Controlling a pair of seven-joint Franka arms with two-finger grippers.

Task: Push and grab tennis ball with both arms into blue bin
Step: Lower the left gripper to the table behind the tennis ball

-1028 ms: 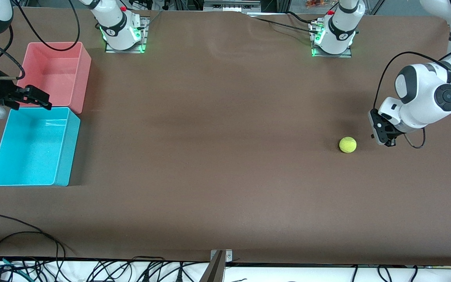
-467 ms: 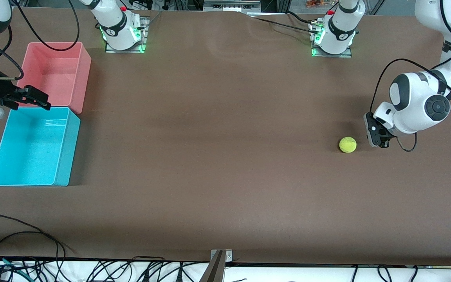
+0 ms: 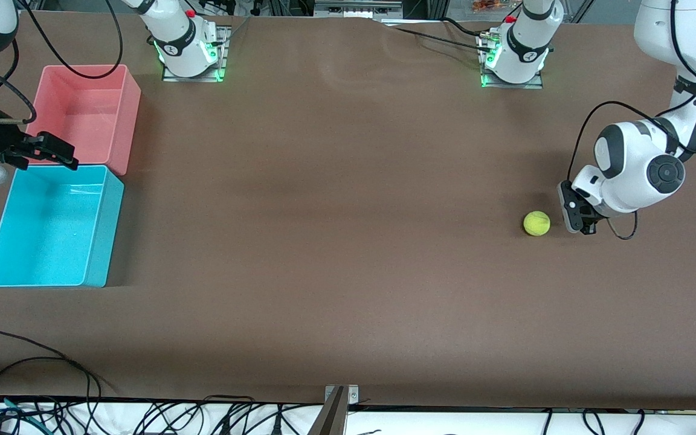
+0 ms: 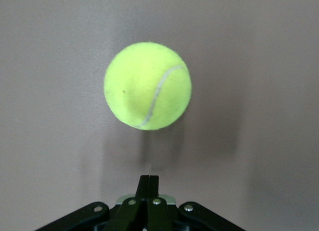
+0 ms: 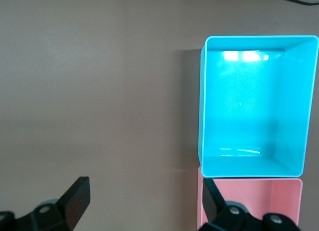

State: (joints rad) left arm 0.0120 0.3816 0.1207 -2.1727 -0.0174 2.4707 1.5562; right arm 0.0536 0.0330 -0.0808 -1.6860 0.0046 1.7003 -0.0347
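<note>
Front view: two arms, two bins, one ball on one brown table. The tennis ball is sitting alone on the bare table surface toward the left arm's end, well apart from both bins and well in from the table's edges. The left gripper is hanging low just beside the ball, on the side toward the left arm's end of the table; fingers pressed together, holding nothing. A small gap is showing between gripper and ball. The blue bin is sitting at the right arm's end of the table, the pink bin touching it on the side farther from the camera. The right gripper is hovering over the seam where the two bins meet, jaws spread wide, carrying nothing.

Left wrist view: one ball lying ahead of the closed fingertips, not touching them; a white seam is curving across the felt.

Right wrist view: both bins showing below, blue bin and pink bin wall to wall. Two fingers standing wide apart, nothing between them.
</note>
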